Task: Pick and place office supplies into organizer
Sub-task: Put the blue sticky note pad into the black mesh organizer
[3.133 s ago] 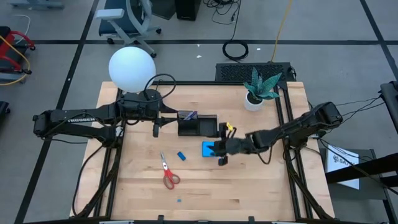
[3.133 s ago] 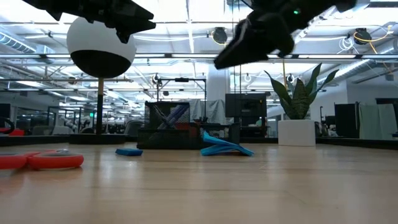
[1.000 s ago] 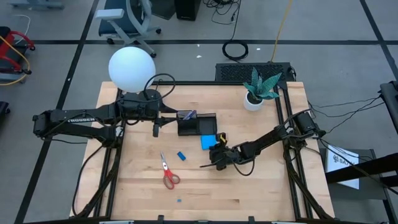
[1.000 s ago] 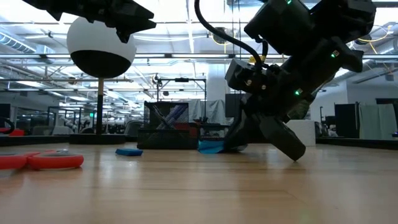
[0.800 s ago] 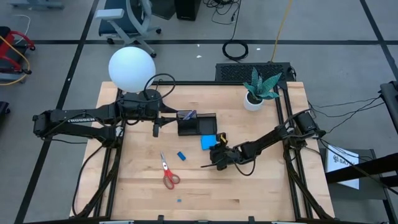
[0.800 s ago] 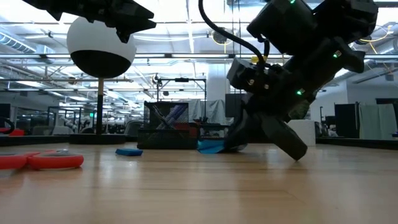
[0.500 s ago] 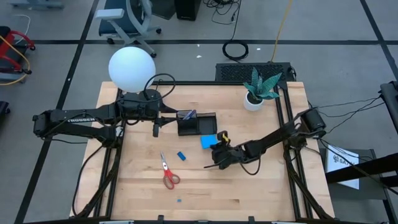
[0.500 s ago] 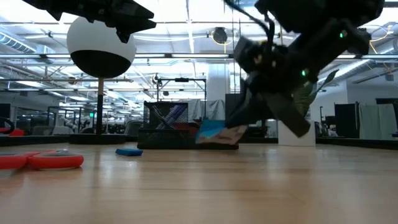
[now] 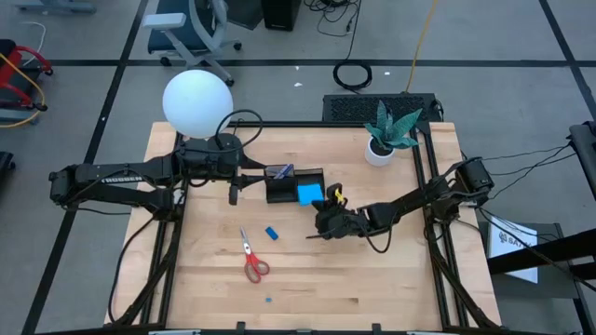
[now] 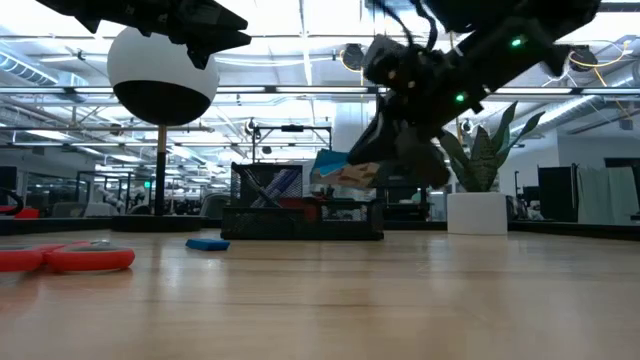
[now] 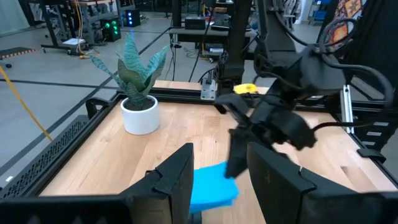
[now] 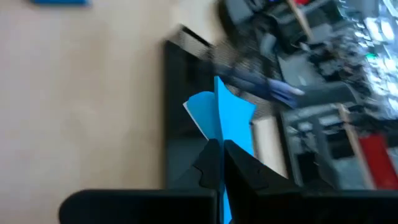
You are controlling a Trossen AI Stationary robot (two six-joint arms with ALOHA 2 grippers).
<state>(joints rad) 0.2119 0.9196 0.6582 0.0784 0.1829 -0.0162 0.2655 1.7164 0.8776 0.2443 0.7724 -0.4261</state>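
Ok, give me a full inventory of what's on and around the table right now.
Note pad: one, bright blue, pinched in the right claw above the organizer.
Organizer: one, black, table's middle, pens standing in it.
Scissors: one, red-handled, on the table.
Eraser: one, blue, between scissors and organizer.
Small blue bit: one, near the front edge.
Lamp: one, white globe, back left.
Potted plant: one, green in a white pot, back right.
Left claw: open, waiting left of the organizer.
Right claw: shut on the note pad.
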